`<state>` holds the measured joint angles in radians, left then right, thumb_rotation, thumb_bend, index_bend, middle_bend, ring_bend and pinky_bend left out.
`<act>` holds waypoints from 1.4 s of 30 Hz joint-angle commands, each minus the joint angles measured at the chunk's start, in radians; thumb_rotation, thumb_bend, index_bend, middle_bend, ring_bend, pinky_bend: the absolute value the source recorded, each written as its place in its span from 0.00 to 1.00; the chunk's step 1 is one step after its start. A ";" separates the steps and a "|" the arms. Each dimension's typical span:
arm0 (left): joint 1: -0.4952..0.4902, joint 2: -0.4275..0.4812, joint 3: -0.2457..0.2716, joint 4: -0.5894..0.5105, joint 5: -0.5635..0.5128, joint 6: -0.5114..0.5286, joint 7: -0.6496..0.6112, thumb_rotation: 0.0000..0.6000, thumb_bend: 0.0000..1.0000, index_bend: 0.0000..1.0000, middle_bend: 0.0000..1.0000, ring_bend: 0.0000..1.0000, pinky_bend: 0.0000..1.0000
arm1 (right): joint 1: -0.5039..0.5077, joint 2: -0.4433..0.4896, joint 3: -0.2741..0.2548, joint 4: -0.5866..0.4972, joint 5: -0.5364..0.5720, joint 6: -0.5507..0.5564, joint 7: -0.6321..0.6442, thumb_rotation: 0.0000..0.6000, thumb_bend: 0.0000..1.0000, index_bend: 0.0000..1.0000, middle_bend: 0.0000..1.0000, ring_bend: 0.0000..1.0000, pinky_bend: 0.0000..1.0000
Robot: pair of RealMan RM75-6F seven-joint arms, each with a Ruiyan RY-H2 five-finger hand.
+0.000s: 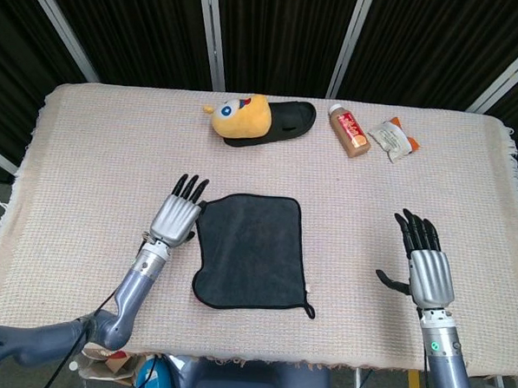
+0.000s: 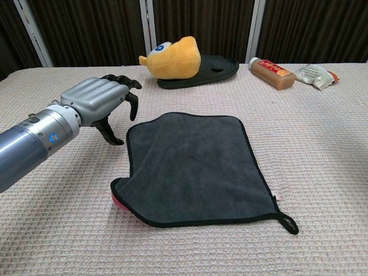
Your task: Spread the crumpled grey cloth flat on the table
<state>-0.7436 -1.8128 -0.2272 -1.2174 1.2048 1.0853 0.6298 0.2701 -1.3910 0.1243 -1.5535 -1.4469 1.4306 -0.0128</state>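
Observation:
The grey cloth (image 1: pixel 251 250) (image 2: pixel 192 167) lies spread on the table, black-edged, with a small loop at its near right corner; its near left corner is slightly folded and shows a bit of pink underneath. My left hand (image 1: pixel 176 216) (image 2: pixel 98 100) hovers open just beside the cloth's far left edge, fingers spread and holding nothing. My right hand (image 1: pixel 426 262) is open, well to the right of the cloth and apart from it; the chest view does not show it.
A yellow plush slipper (image 1: pixel 256 118) (image 2: pixel 184 61) lies at the back centre. A brown bottle (image 1: pixel 349 131) (image 2: pixel 272 72) and a snack packet (image 1: pixel 395 137) (image 2: pixel 315 76) lie at the back right. The woven tablecloth (image 1: pixel 87 168) covers the table.

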 commanded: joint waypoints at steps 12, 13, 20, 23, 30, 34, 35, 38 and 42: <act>-0.030 -0.065 0.006 0.149 -0.008 -0.038 -0.057 1.00 0.21 0.44 0.06 0.00 0.00 | -0.001 -0.039 0.001 0.045 -0.011 -0.002 0.024 1.00 0.16 0.00 0.00 0.00 0.00; -0.031 -0.061 0.008 0.150 -0.006 -0.044 -0.062 1.00 0.26 0.43 0.06 0.00 0.00 | -0.001 -0.041 0.001 0.048 -0.010 -0.004 0.029 1.00 0.16 0.00 0.00 0.00 0.00; -0.039 -0.010 0.038 0.114 0.020 -0.084 -0.078 1.00 0.65 0.28 0.08 0.00 0.02 | 0.000 -0.054 0.010 0.065 -0.022 0.009 0.045 1.00 0.16 0.00 0.00 0.00 0.00; -0.035 0.023 0.057 0.077 0.024 -0.107 -0.078 1.00 0.71 0.23 0.08 0.00 0.02 | -0.001 -0.058 0.011 0.069 -0.025 0.011 0.054 1.00 0.16 0.00 0.00 0.00 0.00; -0.031 0.113 0.104 -0.018 -0.007 -0.191 -0.049 1.00 0.81 0.15 0.08 0.00 0.02 | -0.006 -0.057 0.006 0.065 -0.046 0.026 0.070 1.00 0.16 0.00 0.00 0.00 0.00; -0.031 0.134 0.121 -0.043 -0.013 -0.204 -0.033 1.00 0.82 0.14 0.08 0.00 0.03 | -0.008 -0.057 0.004 0.064 -0.053 0.030 0.078 1.00 0.16 0.00 0.00 0.00 0.00; -0.031 0.136 0.123 -0.047 -0.014 -0.206 -0.033 1.00 0.82 0.14 0.08 0.00 0.03 | -0.007 -0.057 0.005 0.062 -0.053 0.028 0.078 1.00 0.16 0.00 0.00 0.00 0.00; -0.030 0.142 0.139 -0.060 -0.011 -0.211 -0.026 1.00 0.82 0.14 0.09 0.00 0.03 | -0.006 -0.057 0.008 0.061 -0.052 0.027 0.079 1.00 0.16 0.00 0.00 0.00 0.00; -0.032 0.149 0.156 -0.066 -0.016 -0.220 -0.003 1.00 0.83 0.14 0.09 0.00 0.03 | -0.006 -0.056 0.009 0.060 -0.055 0.030 0.081 1.00 0.16 0.00 0.00 0.00 0.00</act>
<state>-0.7752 -1.6664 -0.0746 -1.2817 1.1909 0.8677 0.6213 0.2638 -1.4466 0.1336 -1.4933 -1.5017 1.4601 0.0681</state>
